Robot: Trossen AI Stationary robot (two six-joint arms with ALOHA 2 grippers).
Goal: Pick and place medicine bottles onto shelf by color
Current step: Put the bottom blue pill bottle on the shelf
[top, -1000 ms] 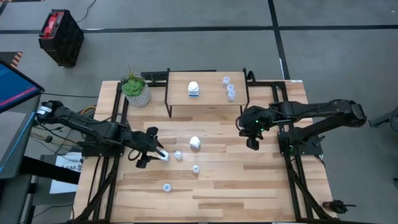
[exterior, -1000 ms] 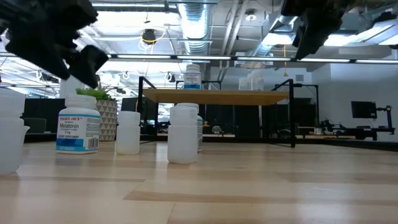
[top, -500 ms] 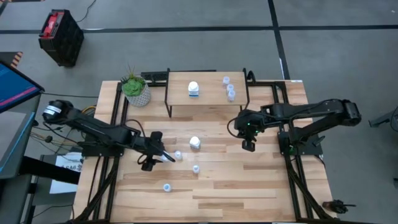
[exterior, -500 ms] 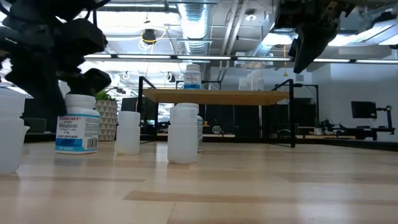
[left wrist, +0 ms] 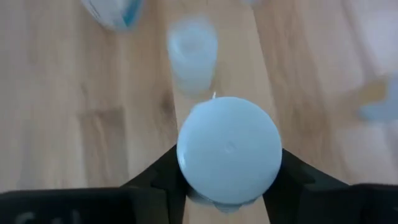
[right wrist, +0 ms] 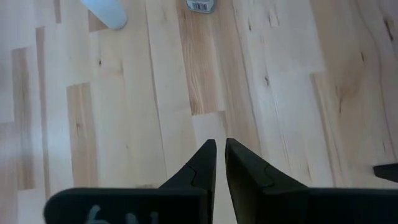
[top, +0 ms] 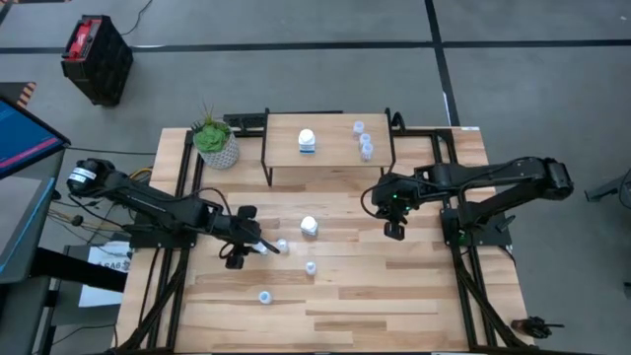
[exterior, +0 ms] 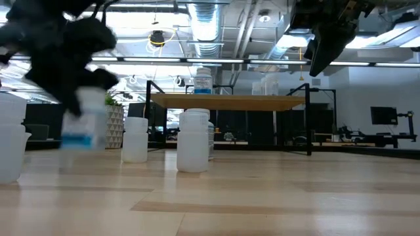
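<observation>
My left gripper (top: pixel 256 248) is left of the table's middle, shut on a white medicine bottle (exterior: pixel 82 121) with a blue label. The bottle's round pale cap (left wrist: pixel 229 149) shows at the lower centre of the left wrist view. My right gripper (top: pixel 394 231) hangs shut over bare wood at centre right. Another white bottle (top: pixel 309 226) and three small translucent bottles (top: pixel 282 245) (top: pixel 311 267) (top: pixel 264 296) stand on their bases on the table. The shelf (top: pixel 333 123) at the far edge carries a white bottle (top: pixel 307 141) and three small ones (top: pixel 366 144). My left gripper comes at the bottle from above, fingers pointing down. One finger (left wrist: pixel 163 173) is on each side of it, just under the cap's rim (left wrist: pixel 184 163). The cap hides the place of contact. The bottle stays upright, and the low view shows its base a little above the tabletop.
A white plant pot (top: pixel 217 148) stands at the far left corner beside the shelf's black legs (top: pixel 266 158). Open wood lies between the loose bottles and my right gripper, and along the near edge.
My left gripper has come down over the white blue-labelled bottle and taken hold of it. The bottle has risen slightly off the table and shows blurred. My right gripper has come down a little and then kept still, shut.
</observation>
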